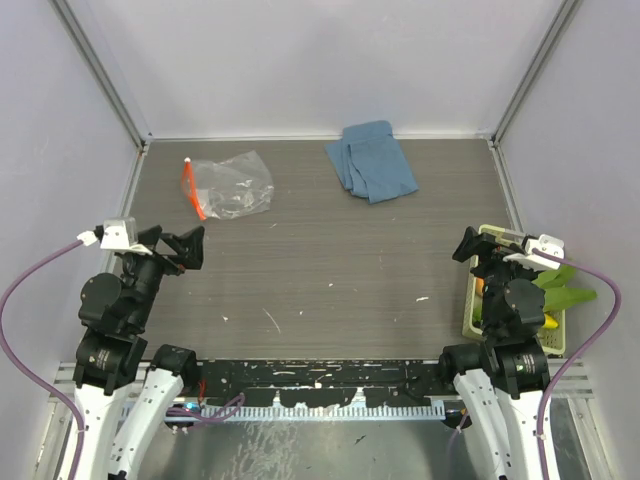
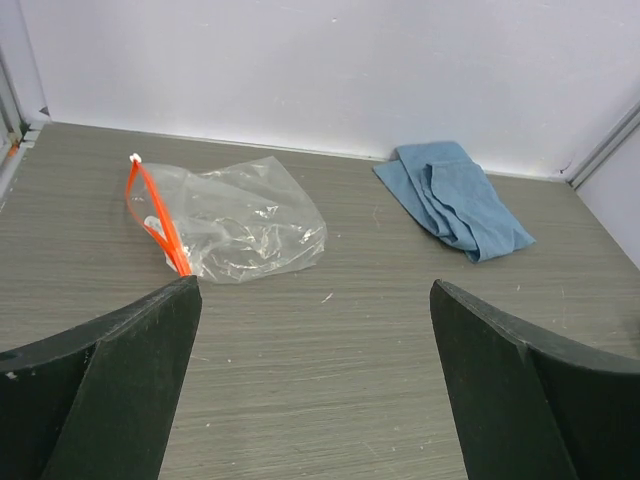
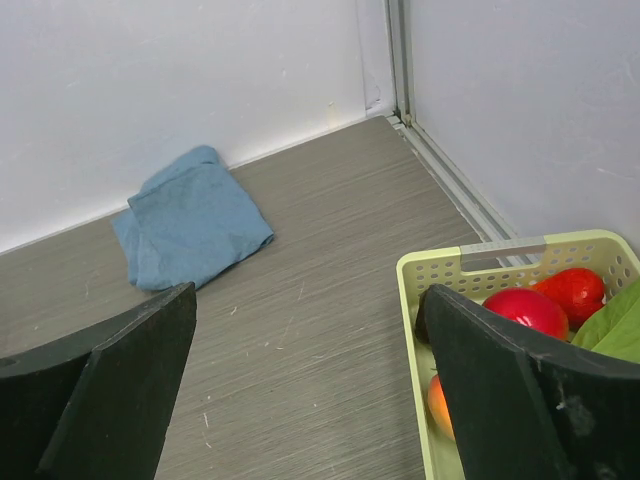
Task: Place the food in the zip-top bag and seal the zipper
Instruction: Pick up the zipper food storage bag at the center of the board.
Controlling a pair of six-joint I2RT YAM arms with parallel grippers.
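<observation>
Two open, empty tools over the desk: the left gripper and the right gripper, jaws spread wide. The clear bag lies left of the blue cloth, its zipper on the edge away from the cloth. The food sits in a basket to the cloth's near right.
</observation>
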